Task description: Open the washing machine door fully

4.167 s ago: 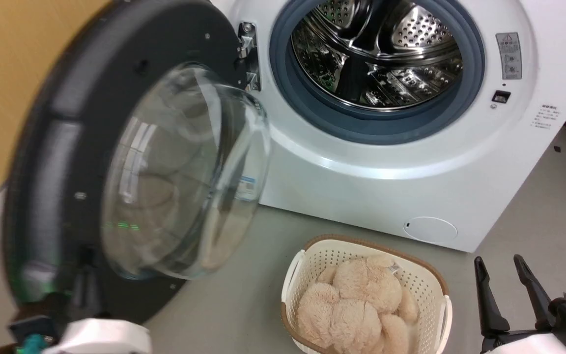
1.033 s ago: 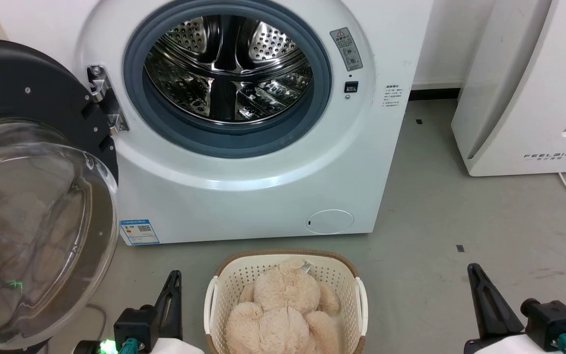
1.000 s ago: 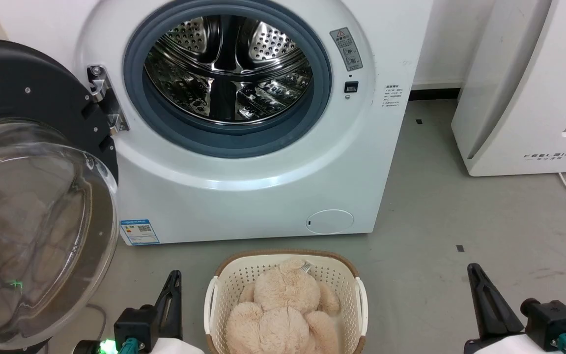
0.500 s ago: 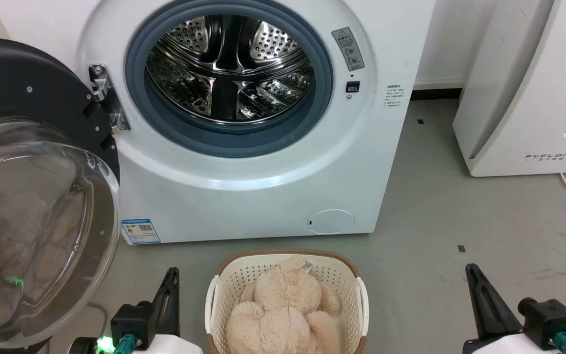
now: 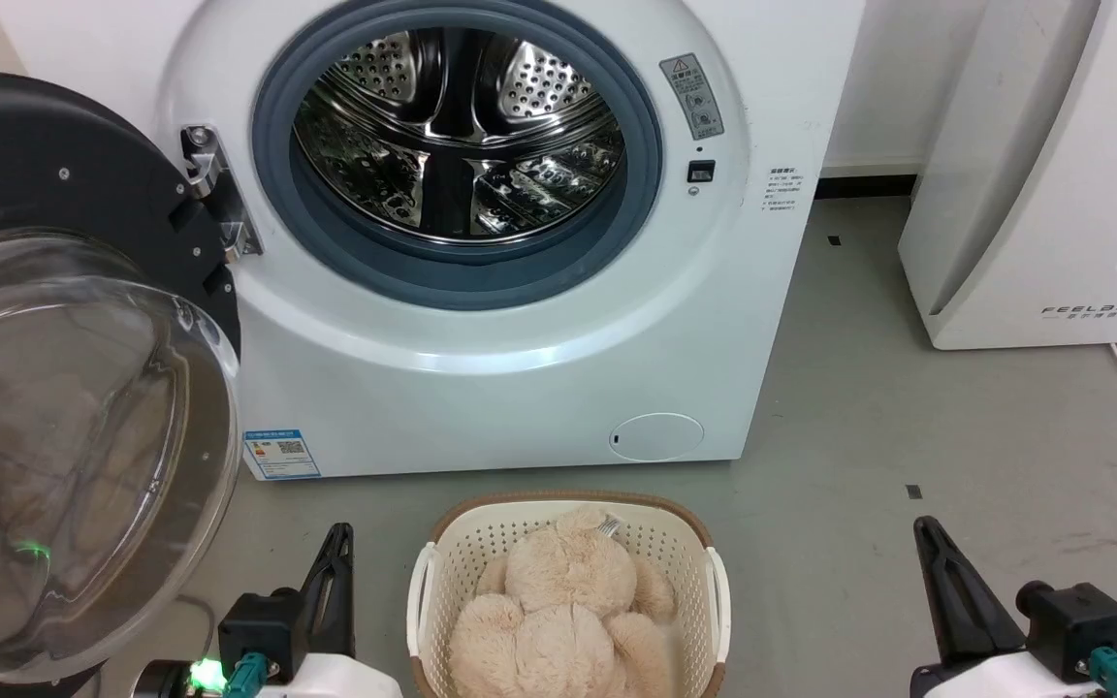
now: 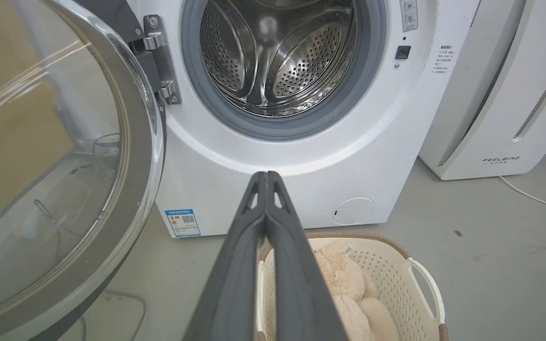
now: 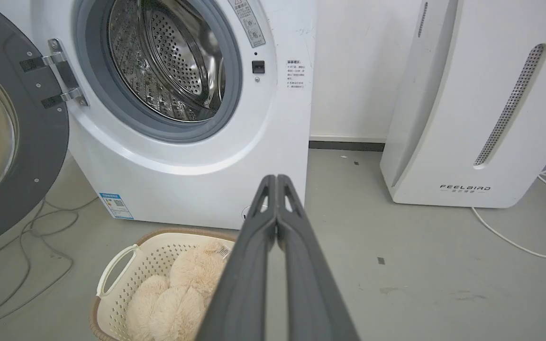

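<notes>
Standing wide open on its hinge (image 5: 214, 194), the door (image 5: 54, 165) hangs to the left of the washer (image 5: 481, 388). Its inner face is turned out toward the robot, well clear of the drum (image 5: 462, 126) opening.

A few seconds ago the head view was turned toward the door, and the left tool (image 6: 266, 176) was low against the door's bottom edge. Now that view faces the washer squarely, which is a camera move. The left tool sits back at the lower left, apart from the door and just beside the basket (image 5: 568, 501). Over the last second almost nothing differs beyond a slight drift of the view, and the door holds the same angle. That suggests the push is over and the task is done or very nearly so. Whether the hinge allows more travel cannot be told.

The door is a broad black ring, and its clear glass bowl (image 5: 74, 456) bulges toward the camera and catches pale reflections. Both tools are empty. The left tool's fingers press together in the left wrist view. The right tool (image 7: 277, 177) has its fingers together too, and it rests low on the right over bare floor (image 5: 908, 407).
</notes>
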